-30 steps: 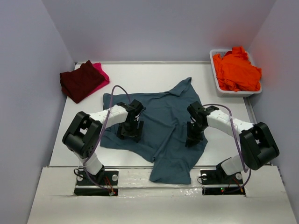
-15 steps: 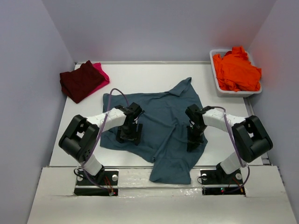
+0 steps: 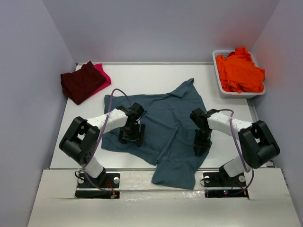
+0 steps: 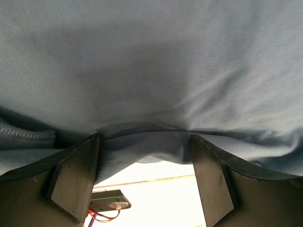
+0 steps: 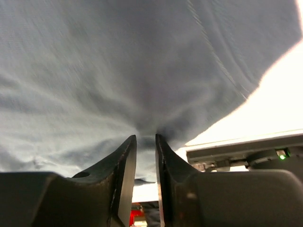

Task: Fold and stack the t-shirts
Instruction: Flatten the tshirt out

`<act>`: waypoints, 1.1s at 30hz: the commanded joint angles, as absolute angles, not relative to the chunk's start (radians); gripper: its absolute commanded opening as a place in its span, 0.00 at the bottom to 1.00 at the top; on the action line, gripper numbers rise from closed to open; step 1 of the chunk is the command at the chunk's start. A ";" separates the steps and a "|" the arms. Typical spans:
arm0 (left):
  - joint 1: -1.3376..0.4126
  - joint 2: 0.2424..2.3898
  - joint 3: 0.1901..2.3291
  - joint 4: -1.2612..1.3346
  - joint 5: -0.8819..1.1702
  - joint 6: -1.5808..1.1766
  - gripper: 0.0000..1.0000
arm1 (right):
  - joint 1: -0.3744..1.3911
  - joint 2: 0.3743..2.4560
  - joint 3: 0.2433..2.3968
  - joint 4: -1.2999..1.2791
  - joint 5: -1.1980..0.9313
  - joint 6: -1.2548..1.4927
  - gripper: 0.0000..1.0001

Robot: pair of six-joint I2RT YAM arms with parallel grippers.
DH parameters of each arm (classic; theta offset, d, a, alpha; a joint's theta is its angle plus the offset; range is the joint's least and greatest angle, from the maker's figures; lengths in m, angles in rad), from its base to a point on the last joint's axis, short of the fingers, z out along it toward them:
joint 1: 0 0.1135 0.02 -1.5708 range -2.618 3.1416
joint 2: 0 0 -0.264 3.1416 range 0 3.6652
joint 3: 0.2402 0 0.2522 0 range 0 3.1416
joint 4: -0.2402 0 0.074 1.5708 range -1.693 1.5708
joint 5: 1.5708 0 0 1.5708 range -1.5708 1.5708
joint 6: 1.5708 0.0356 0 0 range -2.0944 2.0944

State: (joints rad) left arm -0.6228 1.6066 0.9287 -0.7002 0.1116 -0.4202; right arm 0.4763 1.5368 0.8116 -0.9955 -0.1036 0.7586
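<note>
- Teal-blue t-shirt (image 3: pixel 163 125): spread out but rumpled across the middle of the table (image 3: pixel 142 75), with its near part reaching onto the front ledge between the arm bases. Probably being gathered for a first fold. Best lifted from both sides level and together, kept taut to avoid folding in creases.
- Orange t-shirts (image 3: pixel 239 71): heaped unfolded in the white tub (image 3: pixel 236 93) at the far right corner.
- Maroon t-shirt (image 3: pixel 81 81): folded at the far left, lying on top of the pink t-shirt (image 3: pixel 103 74). Likely the stack to aim for.
- Left gripper (image 3: pixel 132 138): down on the teal shirt's left part, jaws spread wide, gripping nothing. Raised ridge of cloth between the fingers (image 4: pixel 75 179), brushing their tips in the wrist view. Close only with that ridge fully inside.
- Right gripper (image 3: pixel 201 149): at the shirt's right edge, jaws drawn almost together, resting on the cloth close to the hem but gripping nothing, with bare table just beyond. Worth checking for a deep enough bite before lifting; risk of slipping otherwise.
</note>
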 commanded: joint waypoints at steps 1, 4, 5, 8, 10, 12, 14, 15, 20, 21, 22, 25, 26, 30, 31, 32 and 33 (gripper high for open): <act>-0.632 1.589 0.980 -0.732 0.140 -0.393 0.85 | 0.476 1.421 0.792 -1.071 -0.061 0.827 0.33; -0.632 1.592 0.996 -0.741 0.140 -0.384 0.85 | 0.476 1.387 0.804 -1.133 -0.049 0.850 0.37; -0.632 1.594 1.002 -0.744 0.141 -0.380 0.85 | 0.476 1.365 0.816 -1.158 -0.028 0.859 0.38; -0.632 1.585 1.008 -0.755 0.138 -0.377 0.85 | 0.476 1.336 0.827 -1.229 0.049 0.867 0.40; -0.632 1.578 1.019 -0.753 0.133 -0.382 0.85 | 0.476 1.310 0.850 -1.233 0.069 0.858 0.41; -0.632 1.580 1.043 -0.755 0.129 -0.387 0.85 | 0.476 1.292 0.897 -1.220 0.069 0.836 0.43; -0.632 1.582 1.071 -0.752 0.123 -0.391 0.85 | 0.476 1.292 0.949 -1.159 0.058 0.812 0.46; -0.632 1.585 1.081 -0.749 0.118 -0.391 0.85 | 0.476 1.296 0.966 -1.135 0.055 0.796 0.47; -0.632 1.634 1.149 -0.741 0.088 -0.379 0.86 | 0.476 1.422 1.064 -0.980 0.026 0.677 0.49; -0.632 1.644 1.176 -0.741 0.083 -0.376 0.85 | 0.476 1.443 1.074 -0.957 0.014 0.666 0.49; -0.632 1.663 1.187 -0.736 0.078 -0.373 0.86 | 0.476 1.462 1.081 -0.899 -0.035 0.649 0.49; -0.632 1.707 1.232 -0.730 0.060 -0.367 0.86 | 0.476 1.540 1.081 -0.801 -0.097 0.641 0.50; -0.632 1.716 1.248 -0.721 0.048 -0.368 0.86 | 0.476 1.587 1.084 -0.781 -0.110 0.641 0.50; -0.611 1.778 1.290 -0.692 0.051 -0.379 0.86 | 0.476 1.680 1.129 -0.720 -0.117 0.641 0.50; -0.601 1.790 1.296 -0.686 0.055 -0.380 0.86 | 0.476 1.690 1.138 -0.701 -0.115 0.641 0.50; -0.601 1.802 1.304 -0.678 0.066 -0.382 0.86 | 0.476 1.701 1.149 -0.698 -0.112 0.641 0.50; -0.589 1.813 1.313 -0.664 0.069 -0.383 0.86 | 0.476 1.712 1.176 -0.699 -0.104 0.641 0.50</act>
State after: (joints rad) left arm -0.6151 1.7870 1.2606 -0.6926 0.0700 -0.3862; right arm 0.4763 1.7004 1.0878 -0.7898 -0.0925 0.6582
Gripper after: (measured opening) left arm 0.858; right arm 0.502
